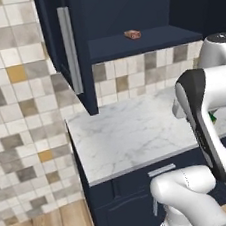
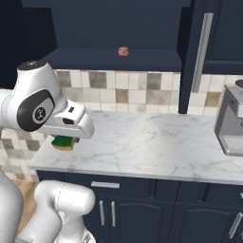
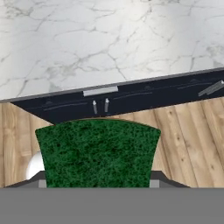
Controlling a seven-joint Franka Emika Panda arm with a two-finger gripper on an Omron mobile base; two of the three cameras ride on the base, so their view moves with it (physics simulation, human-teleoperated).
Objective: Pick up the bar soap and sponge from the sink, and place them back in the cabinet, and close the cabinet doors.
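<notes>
The green block sponge with a yellow edge [image 2: 62,142] is mostly hidden behind the white arm in the left base view; in the hand view it sits between the dark finger tips. The small orange-red bar soap [image 1: 132,34] on the navy cabinet's shelf [image 1: 141,43] is too small to detail.

Rough green sponge [image 3: 98,153]; glossy veined marble counter [image 3: 109,39]; wood-plank floor [image 3: 188,140].

The sponge [image 3: 98,153], its rough dark green face toward the camera, sits low in the hand view, clamped in the gripper [image 3: 98,183]. Beyond it lies wood plank floor [image 3: 188,135], then a dark navy base cabinet front [image 3: 131,98] with small silver handles, and above that the white marble counter [image 3: 109,39].
</notes>
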